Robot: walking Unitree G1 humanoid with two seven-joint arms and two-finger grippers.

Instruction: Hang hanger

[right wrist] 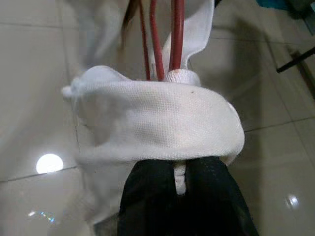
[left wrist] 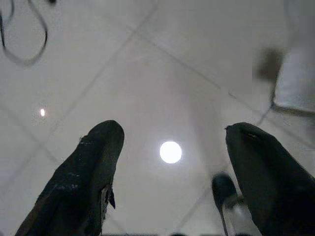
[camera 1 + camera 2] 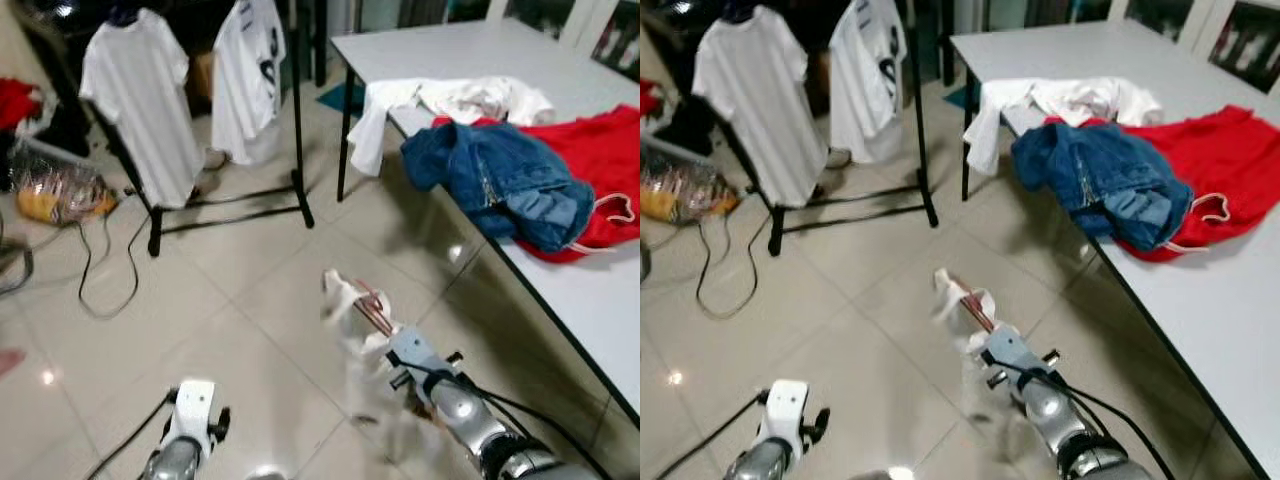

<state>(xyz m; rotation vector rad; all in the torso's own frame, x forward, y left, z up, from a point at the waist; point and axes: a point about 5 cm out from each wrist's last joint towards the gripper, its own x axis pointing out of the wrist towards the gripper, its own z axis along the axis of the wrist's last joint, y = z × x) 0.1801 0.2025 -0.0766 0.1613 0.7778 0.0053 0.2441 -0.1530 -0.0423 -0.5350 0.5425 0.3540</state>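
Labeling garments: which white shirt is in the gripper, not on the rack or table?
The white shirt on the red hanger, pinched by the right gripper above the floor; the others hang on the rack or lie on the table.

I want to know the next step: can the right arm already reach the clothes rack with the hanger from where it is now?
Probably not yet. The right gripper holds the red hanger with a white garment low over the floor, and open tiled floor lies between it and the clothes rack. The way looks free, so the robot likely must walk closer.

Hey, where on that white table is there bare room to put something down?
The table is bare along its near edge, below the red garment, and at its far end beyond the white clothes. The middle is crowded: the denim jacket overlaps the red garment.
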